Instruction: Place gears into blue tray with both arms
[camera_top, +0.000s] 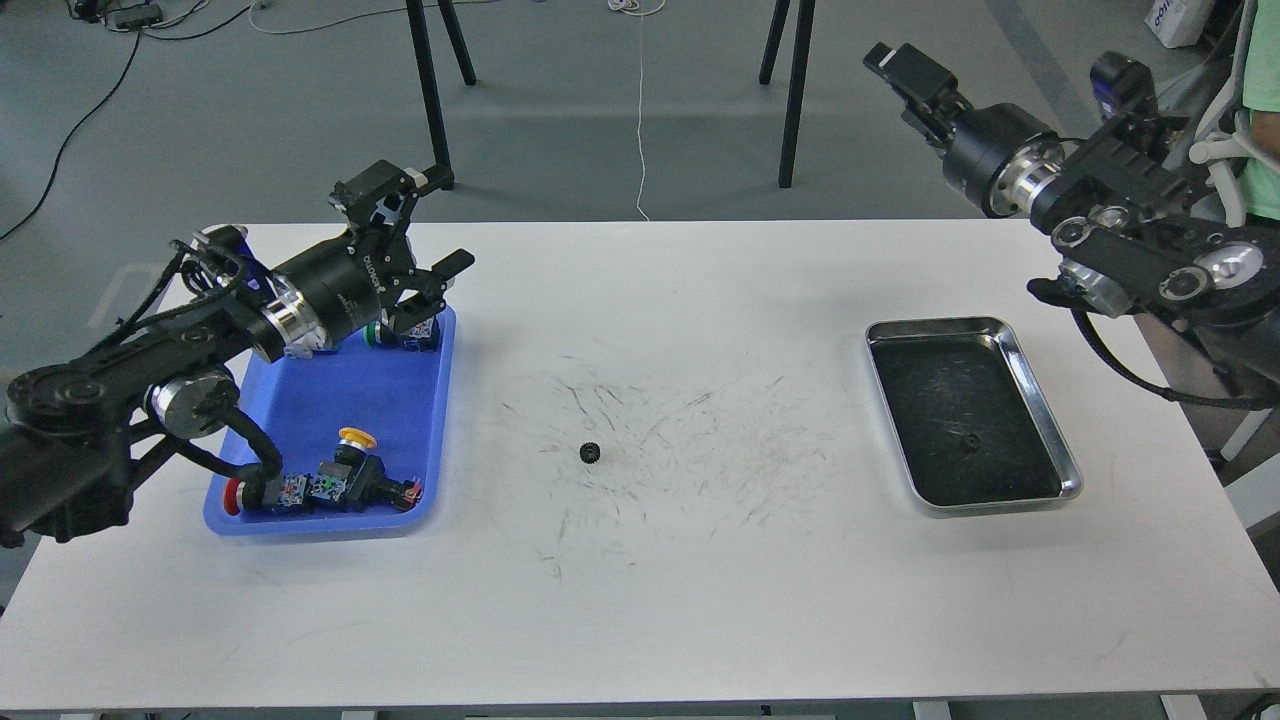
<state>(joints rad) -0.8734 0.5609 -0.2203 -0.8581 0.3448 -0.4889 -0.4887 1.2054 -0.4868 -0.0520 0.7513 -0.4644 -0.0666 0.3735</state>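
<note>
One small black gear (590, 452) lies alone on the white table near its middle. A tiny dark thing (968, 439), possibly a second gear, lies in the steel tray. The blue tray (372, 400) stands at the left and holds push-button switches. My left gripper (425, 228) hovers over the tray's far right corner, open, with nothing between its fingers. It is well left of and behind the gear. My right gripper (903, 68) is raised beyond the table's far right corner, far from the gear. It shows as one dark block, so its fingers cannot be told apart.
A shiny steel tray (1043, 398) with a dark bottom stands at the right of the table. Coloured switches (340, 478) lie along the blue tray's near side, and another (410, 333) lies at its far end. Black stand legs (430, 100) rise behind the table.
</note>
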